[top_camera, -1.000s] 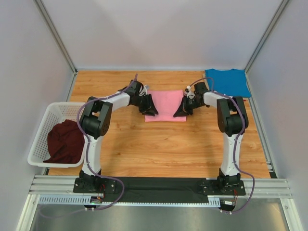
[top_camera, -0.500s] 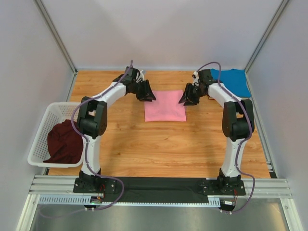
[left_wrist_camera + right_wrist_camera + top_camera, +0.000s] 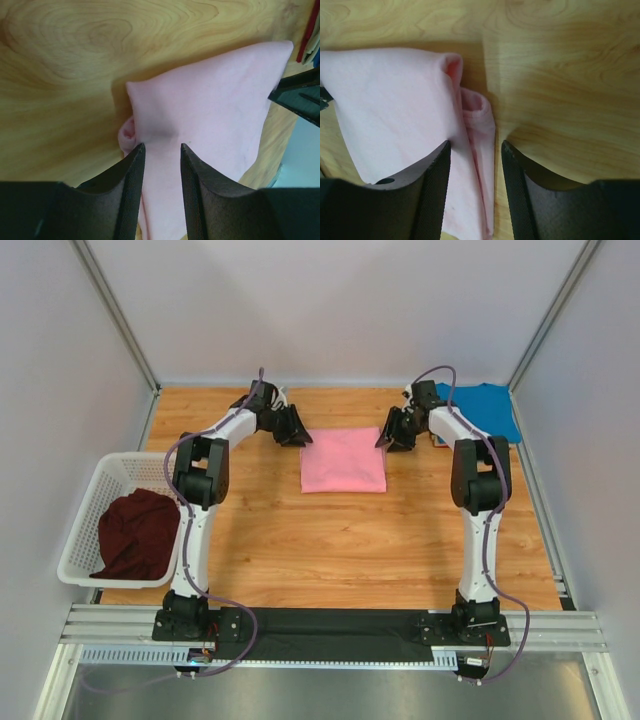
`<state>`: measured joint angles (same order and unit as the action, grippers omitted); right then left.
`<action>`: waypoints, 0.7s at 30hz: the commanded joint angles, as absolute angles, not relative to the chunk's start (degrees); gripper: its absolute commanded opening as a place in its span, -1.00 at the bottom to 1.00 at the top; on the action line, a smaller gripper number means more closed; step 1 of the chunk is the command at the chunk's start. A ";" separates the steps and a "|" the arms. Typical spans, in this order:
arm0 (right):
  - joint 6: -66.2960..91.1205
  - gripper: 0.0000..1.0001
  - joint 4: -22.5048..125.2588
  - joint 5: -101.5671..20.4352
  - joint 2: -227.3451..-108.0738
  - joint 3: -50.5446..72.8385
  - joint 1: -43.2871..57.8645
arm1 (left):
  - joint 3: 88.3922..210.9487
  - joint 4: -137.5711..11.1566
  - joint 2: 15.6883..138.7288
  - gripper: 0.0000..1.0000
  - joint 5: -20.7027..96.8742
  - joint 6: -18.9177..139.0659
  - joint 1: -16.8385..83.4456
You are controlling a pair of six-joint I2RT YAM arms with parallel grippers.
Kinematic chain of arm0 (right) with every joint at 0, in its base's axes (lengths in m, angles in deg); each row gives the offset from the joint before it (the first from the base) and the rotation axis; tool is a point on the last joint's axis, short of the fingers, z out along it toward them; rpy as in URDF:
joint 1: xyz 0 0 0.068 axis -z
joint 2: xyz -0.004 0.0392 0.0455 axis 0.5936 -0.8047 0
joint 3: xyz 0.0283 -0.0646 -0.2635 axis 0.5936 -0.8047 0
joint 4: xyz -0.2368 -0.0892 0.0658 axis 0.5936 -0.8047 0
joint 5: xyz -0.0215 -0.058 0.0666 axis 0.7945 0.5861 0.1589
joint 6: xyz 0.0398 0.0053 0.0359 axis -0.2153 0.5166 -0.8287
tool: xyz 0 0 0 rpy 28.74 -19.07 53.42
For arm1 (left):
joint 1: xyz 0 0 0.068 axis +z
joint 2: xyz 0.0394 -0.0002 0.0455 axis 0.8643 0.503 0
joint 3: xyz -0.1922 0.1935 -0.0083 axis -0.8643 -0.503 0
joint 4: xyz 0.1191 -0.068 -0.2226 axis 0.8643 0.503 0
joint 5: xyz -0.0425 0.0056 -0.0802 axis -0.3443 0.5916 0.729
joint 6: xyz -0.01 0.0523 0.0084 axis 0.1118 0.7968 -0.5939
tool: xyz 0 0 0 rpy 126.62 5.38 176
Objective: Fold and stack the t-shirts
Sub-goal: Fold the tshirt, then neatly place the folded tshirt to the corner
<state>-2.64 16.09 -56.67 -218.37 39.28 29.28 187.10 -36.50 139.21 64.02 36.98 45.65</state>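
Jaws spread on left gripper (image 3: 162, 150) and right gripper (image 3: 474, 146), pink t-shirt (image 3: 343, 462) folded, blue t-shirt (image 3: 490, 408) half-hidden

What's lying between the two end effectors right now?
The folded pink t-shirt, flat on the wooden table, its far corners near the left end effector and the right end effector. The top external view shows it.

left arm (image 3: 237, 426): reaching far, jaws parted, empty | right arm (image 3: 447, 421): reaching far, jaws parted, empty
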 commanded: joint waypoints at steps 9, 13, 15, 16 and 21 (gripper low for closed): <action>-2.30 -0.36 20.86 -52.08 -222.68 41.42 29.21 | 193.96 -38.25 143.22 -0.16 65.68 35.97 46.62; -2.83 -0.60 21.30 -52.00 -223.04 41.51 29.30 | 194.57 -37.11 143.57 -0.16 65.24 35.80 47.14; -3.27 -0.75 21.39 -51.56 -223.12 41.51 29.30 | 195.01 -36.41 143.75 -0.16 64.81 35.01 47.50; -3.36 -0.78 21.56 -51.73 -223.21 41.51 29.38 | 195.27 -36.06 143.83 -0.15 64.46 34.83 47.76; -3.98 -0.68 19.99 -52.87 -224.00 43.17 29.65 | 201.50 -30.36 145.59 -0.15 63.57 34.12 48.73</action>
<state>-4.06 20.84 -55.03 -221.23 41.46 29.39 196.79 -33.62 144.85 64.48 35.01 47.68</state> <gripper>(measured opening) 0.132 0.422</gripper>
